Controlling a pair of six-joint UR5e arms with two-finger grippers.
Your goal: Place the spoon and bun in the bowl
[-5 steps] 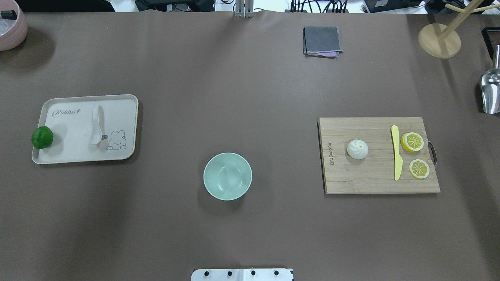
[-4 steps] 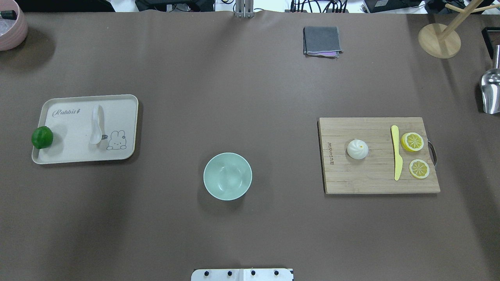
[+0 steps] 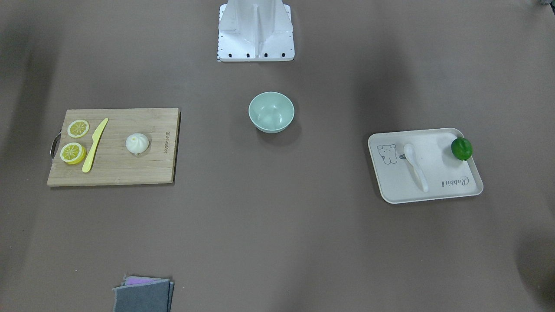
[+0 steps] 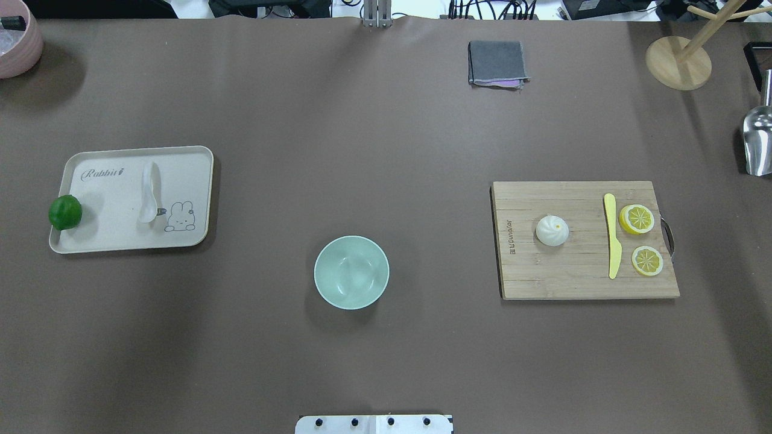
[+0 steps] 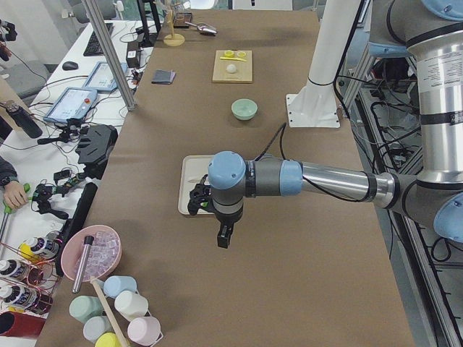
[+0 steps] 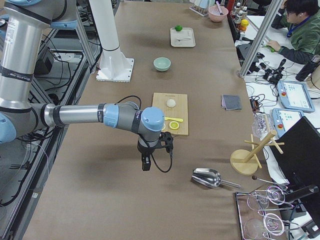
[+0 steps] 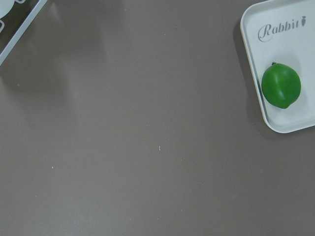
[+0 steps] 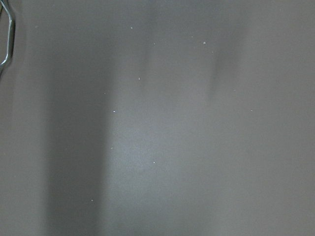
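While the glossy white spoon point(image 4: 149, 194) lies on the smooth cream tray point(image 4: 193, 158) at left, the round mint bowl point(image 4: 351, 272) stands centre; the pleated bun point(image 4: 552, 230) rests on the grained bamboo board point(image 4: 543, 277). For the left gripper point(image 5: 195, 202) and right gripper point(image 6: 168, 142), I cannot tell whether either is parted or closed.

Both my arms, the left arm point(image 5: 333, 181) and right arm point(image 6: 75, 114), are silver tubes with light-blue joint caps. The left tool point(image 5: 195, 203) and right tool point(image 6: 168, 142) look black, trailing black cables. Dark screws line the edge of my white base point(image 3: 256, 39).
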